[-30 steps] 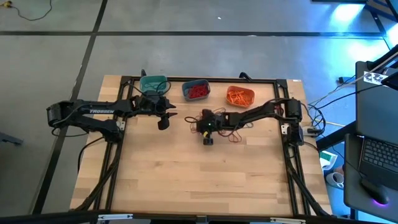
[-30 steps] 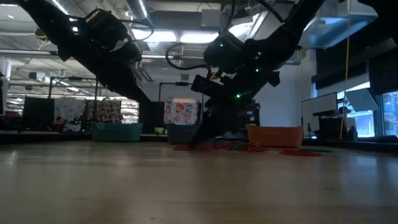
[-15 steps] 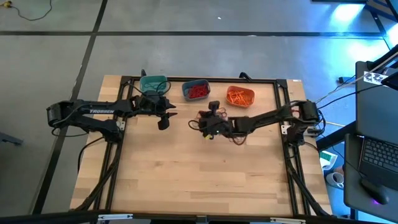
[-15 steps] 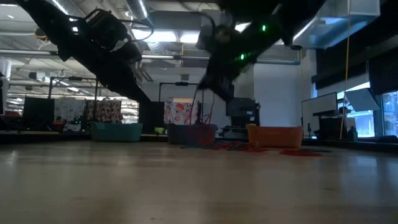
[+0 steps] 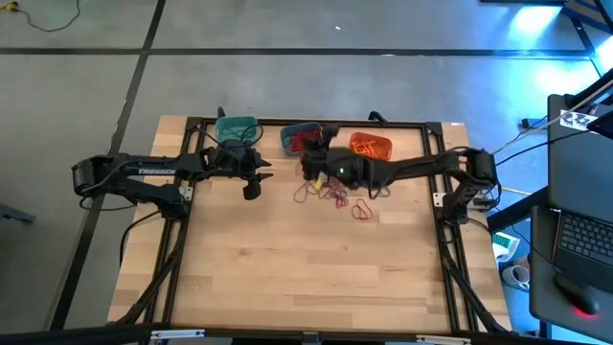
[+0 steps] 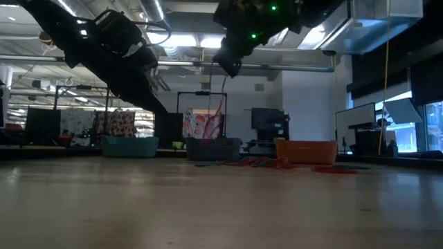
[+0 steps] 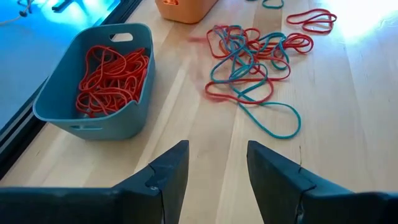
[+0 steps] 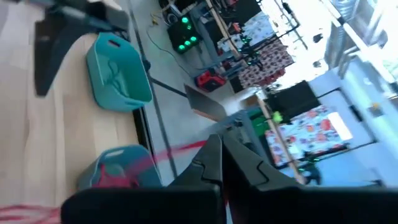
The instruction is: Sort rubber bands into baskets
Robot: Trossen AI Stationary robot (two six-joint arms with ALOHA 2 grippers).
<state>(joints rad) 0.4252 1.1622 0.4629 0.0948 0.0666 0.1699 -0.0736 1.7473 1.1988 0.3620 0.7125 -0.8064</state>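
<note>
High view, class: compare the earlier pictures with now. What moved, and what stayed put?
The right hand rose from the loose pile of rubber bands and swung toward the slate blue basket, carrying a red band that hangs from it. The left hand, the teal basket and the orange basket stayed put.

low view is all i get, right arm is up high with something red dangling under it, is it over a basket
Observer: Yes. In the high view the right gripper is above the slate blue basket, which the left wrist view shows holding red bands.
Operator: is it actually gripping that thing
Observer: The right wrist view shows its fingers closed together, with a red band trailing from them toward that basket.
Operator: and the left arm
Observer: The left gripper waits near the teal basket, open and empty. The loose bands, red and teal, lie on the table ahead of it.
</note>
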